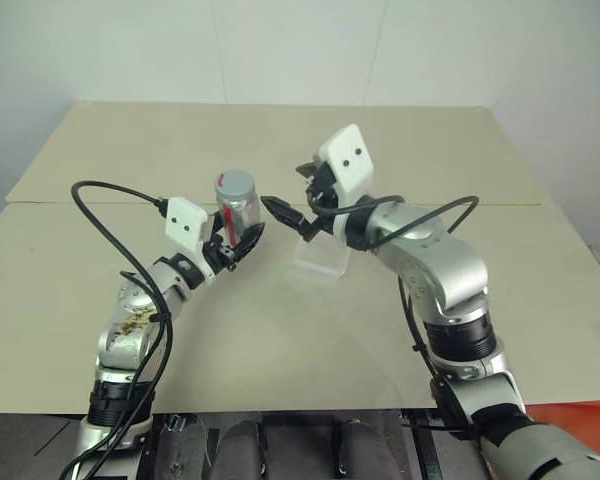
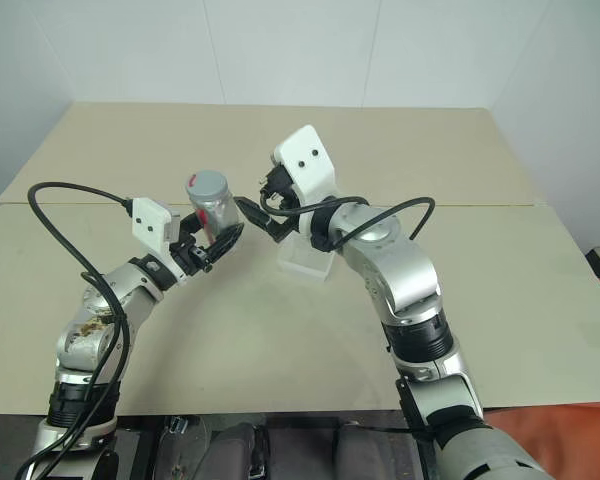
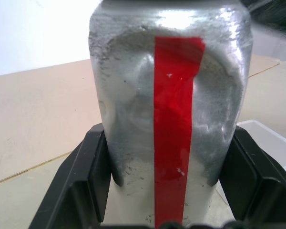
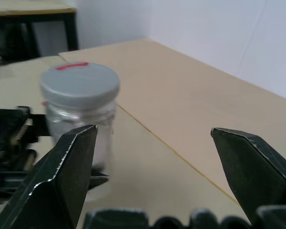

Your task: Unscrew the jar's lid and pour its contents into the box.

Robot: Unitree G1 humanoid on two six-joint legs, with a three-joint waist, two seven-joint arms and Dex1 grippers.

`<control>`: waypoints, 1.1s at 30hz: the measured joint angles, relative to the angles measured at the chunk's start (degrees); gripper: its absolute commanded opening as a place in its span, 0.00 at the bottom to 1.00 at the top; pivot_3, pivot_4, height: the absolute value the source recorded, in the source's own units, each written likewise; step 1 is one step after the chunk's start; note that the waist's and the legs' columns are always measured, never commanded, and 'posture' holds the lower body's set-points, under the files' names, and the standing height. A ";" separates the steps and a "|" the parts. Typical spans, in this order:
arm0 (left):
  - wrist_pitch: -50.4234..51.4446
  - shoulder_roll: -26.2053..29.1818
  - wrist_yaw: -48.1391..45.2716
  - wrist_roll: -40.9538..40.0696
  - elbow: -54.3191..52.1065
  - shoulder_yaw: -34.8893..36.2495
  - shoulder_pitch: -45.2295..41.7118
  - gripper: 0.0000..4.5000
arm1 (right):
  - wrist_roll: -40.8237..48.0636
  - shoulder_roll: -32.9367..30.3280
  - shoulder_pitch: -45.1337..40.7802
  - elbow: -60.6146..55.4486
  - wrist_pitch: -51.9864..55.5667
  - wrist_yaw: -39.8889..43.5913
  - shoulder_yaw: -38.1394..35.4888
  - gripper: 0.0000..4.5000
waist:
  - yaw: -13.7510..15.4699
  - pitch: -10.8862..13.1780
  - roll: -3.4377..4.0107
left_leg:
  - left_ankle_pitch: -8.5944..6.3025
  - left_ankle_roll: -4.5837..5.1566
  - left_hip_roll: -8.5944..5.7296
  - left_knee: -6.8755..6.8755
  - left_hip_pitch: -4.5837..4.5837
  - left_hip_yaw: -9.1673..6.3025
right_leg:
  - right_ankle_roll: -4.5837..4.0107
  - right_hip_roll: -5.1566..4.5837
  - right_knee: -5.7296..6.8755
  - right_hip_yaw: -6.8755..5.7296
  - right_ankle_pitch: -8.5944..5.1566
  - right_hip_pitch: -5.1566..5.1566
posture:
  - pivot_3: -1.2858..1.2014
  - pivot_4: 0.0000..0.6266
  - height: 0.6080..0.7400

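1. My left gripper (image 1: 238, 243) is clamped on the jar (image 1: 236, 212), holding it upright above the table (image 1: 280, 330), out in front of me and toward my left.
2. In my left wrist view the jar (image 3: 171, 119) stands between my two black fingers (image 3: 86, 181), each pressed against one side of its see-through wall, with the vertical red stripe (image 3: 174, 124) facing the camera.
3. The wall around the stripe looks shiny and scuffed.
4. The lid (image 1: 234, 183) sits on top of the jar, a grey disc with a small red mark near its edge; it looks seated flat, though I cannot tell how tightly.
5. My right gripper (image 1: 298, 195) is spread wide with nothing between its fingers, held level beside the jar's upper part, pointing at it from my right.
6. My right gripper is near the jar but not touching it; a gap shows between its nearest fingertip and the jar.
7. From my right wrist, the lid (image 4: 79, 85) and jar appear just beyond one finger (image 4: 62, 176), off to that side, not centred between the jaws.
8. The box (image 1: 320, 258) of clear plastic rests on the table under my right wrist, just to the right of the jar.
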 measured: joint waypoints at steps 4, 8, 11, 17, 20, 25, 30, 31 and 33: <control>-0.05 -0.13 0.00 0.02 0.00 -0.02 0.03 0.62 | 2.59 0.10 0.09 -2.58 0.00 2.22 -0.38 0.99 | -0.05 0.00 0.00 | -0.02 0.03 0.00 0.00 0.03 -0.09 | 0.00 0.00 0.03 0.00 0.00 0.00 | 0.52 0.24 1.00; -0.13 -0.30 0.00 0.05 0.00 -0.17 0.02 0.62 | 2.86 2.56 -0.76 -1.71 -0.05 1.59 0.89 0.99 | -0.12 0.00 0.00 | -0.01 0.02 0.00 0.00 0.02 -0.09 | 0.00 0.00 0.04 0.02 0.00 -0.01 | 0.52 0.24 1.00; -0.14 -0.61 0.00 0.06 -0.05 -0.66 0.01 0.62 | 1.49 5.21 -3.18 1.18 -0.58 0.31 2.42 0.99 | -0.14 0.00 0.00 | 0.04 -0.05 0.00 0.00 0.02 -0.08 | 0.00 0.00 0.04 0.01 0.00 -0.01 | 0.52 0.24 1.00; -0.14 -0.66 0.10 0.07 -0.11 -0.76 0.01 0.62 | -0.64 7.32 -4.81 5.12 -1.96 -1.47 3.31 0.99 | 0.14 0.00 0.00 | 0.06 -0.09 -0.02 0.01 -0.01 0.03 | 0.00 -0.01 0.00 -0.02 0.00 0.01 | 0.52 0.24 1.00; -0.14 -0.69 0.16 0.07 -0.40 -0.79 0.03 0.62 | -1.30 7.97 -5.19 6.37 -2.22 -1.75 3.39 0.99 | 0.03 0.00 0.00 | 0.06 -0.09 -0.01 0.00 0.00 0.03 | 0.00 0.00 0.02 -0.02 0.00 -0.01 | 0.52 0.24 1.00; -0.14 -0.71 0.34 0.08 -1.10 -0.86 0.16 0.62 | -2.76 9.16 -6.09 8.25 -2.36 -2.19 3.45 0.99 | -0.06 0.00 0.00 | 0.06 -0.09 0.00 0.00 0.00 0.03 | 0.00 0.00 0.03 -0.02 0.00 -0.01 | 0.52 0.24 1.00; -0.14 -0.72 0.44 0.09 -1.17 -0.87 0.33 0.62 | -3.85 9.79 -6.81 9.75 -2.52 -3.05 3.46 0.99 | -0.04 0.00 0.00 | 0.06 -0.10 -0.01 0.00 0.00 0.05 | 0.00 0.00 0.03 -0.02 0.00 -0.01 | 0.52 0.24 1.00; -0.14 -0.72 0.46 0.09 -1.17 -0.86 0.33 0.62 | -3.95 9.81 -6.81 9.88 -2.53 -3.05 3.46 0.99 | -0.04 0.00 0.00 | 0.06 -0.10 -0.01 0.00 -0.01 0.05 | 0.00 0.00 0.02 -0.02 0.00 -0.01 | 0.52 0.24 1.00; -0.14 -0.72 0.50 0.09 -1.17 -0.86 0.34 0.62 | -4.39 9.73 -6.81 9.94 -2.55 -3.03 3.46 0.99 | -0.04 0.00 0.00 | 0.06 -0.10 -0.01 0.00 -0.01 0.05 | 0.00 0.00 0.02 -0.02 0.00 -0.01 | 0.52 0.24 1.00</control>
